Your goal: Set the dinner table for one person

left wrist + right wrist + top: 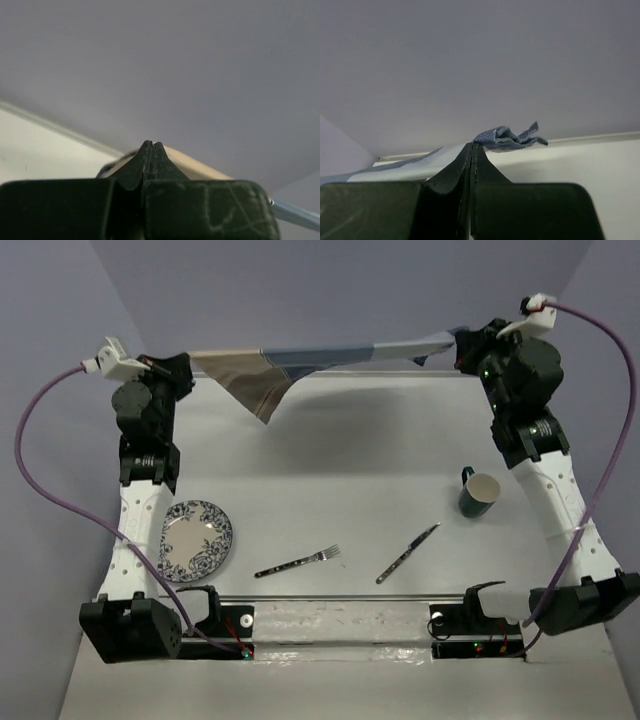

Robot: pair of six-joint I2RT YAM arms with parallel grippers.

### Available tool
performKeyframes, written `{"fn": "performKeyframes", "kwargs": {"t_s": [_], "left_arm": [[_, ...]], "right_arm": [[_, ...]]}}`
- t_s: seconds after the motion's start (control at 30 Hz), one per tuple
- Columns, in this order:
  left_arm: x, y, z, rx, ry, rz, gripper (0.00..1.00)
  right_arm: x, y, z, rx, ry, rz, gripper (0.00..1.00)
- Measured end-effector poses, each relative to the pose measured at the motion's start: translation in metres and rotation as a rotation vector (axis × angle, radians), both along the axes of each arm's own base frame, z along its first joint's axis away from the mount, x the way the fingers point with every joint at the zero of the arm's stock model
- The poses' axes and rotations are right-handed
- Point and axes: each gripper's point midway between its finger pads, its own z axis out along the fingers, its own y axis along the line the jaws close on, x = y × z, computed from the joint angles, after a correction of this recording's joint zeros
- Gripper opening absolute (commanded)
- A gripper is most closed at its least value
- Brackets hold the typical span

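A: What holds the limp checked cloth (pixel 265 375)?
B: The left end effector (pixel 186 362) and right end effector (pixel 460 340), each clenched on a corner, stretch it above the far edge of the flat, matte white desk (pixel 350 445), which lies between lavender walls (pixel 330 290).

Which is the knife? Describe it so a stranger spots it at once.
Look at the white dinner table, toward its near edge. Right of the fork, below-left of the dark mug, lies the knife: a plain blade, no tines.
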Motion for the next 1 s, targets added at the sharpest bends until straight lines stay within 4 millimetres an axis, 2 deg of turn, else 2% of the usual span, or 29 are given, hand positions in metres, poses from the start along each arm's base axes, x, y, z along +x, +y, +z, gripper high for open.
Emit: {"fn": "performKeyframes", "kwargs": {"t_s": [0.03,0.07,0.1,0.13,0.17,0.23,0.27,0.3,0.33,0.37,0.43,0.5,0.6,0.7,1.0], "left_arm": [[-0.003,-0.002,-0.014,-0.007,0.009,-0.013,0.0],[-0.01,-0.005,-0.042,-0.019,0.038,-0.031,0.0],[-0.014,-0.007,-0.066,-0.03,0.072,-0.04,0.0],[-0.02,-0.01,-0.112,-0.047,0.139,-0.054,0.0],[-0.025,-0.012,-0.142,-0.063,0.188,-0.065,0.0],[-0.035,-0.016,-0.216,-0.101,0.335,-0.076,0.0],[-0.043,-0.018,-0.258,-0.126,0.419,-0.081,0.0],[-0.053,-0.02,-0.288,-0.144,0.484,-0.082,0.0],[-0.064,-0.022,-0.318,-0.163,0.552,-0.084,0.0],[-0.073,-0.024,-0.338,-0.176,0.601,-0.086,0.0],[-0.084,-0.026,-0.361,-0.195,0.655,-0.09,0.0],[-0.086,-0.027,-0.364,-0.205,0.648,-0.096,0.0],[-0.083,-0.028,-0.356,-0.206,0.6,-0.102,0.0],[-0.086,-0.028,-0.355,-0.204,0.572,-0.103,0.0],[-0.1,-0.029,-0.381,-0.211,0.619,-0.102,0.0]], "right_arm": [[-0.006,0.0,-0.01,0.011,-0.011,0.006,0.0],[-0.011,-0.001,-0.023,0.013,0.001,0.008,0.0],[-0.015,-0.002,-0.063,0.012,0.055,0.008,0.0],[-0.015,-0.001,-0.089,0.025,0.084,0.009,0.0],[-0.016,-0.001,-0.122,0.029,0.143,0.008,0.0],[-0.016,0.001,-0.205,0.036,0.293,0.015,0.0],[-0.019,0.003,-0.264,0.034,0.417,0.019,0.0],[-0.028,0.004,-0.311,0.034,0.523,0.022,0.0],[-0.037,0.005,-0.346,0.035,0.605,0.024,0.0],[-0.05,0.005,-0.381,0.035,0.695,0.028,0.0],[-0.072,0.005,-0.423,0.041,0.815,0.032,0.0],[-0.078,0.007,-0.434,0.054,0.846,0.039,0.0],[-0.072,0.011,-0.422,0.076,0.791,0.051,0.0],[-0.076,0.01,-0.414,0.091,0.75,0.056,0.0],[-0.097,-0.003,-0.415,0.1,0.736,0.0,0.0]]}}
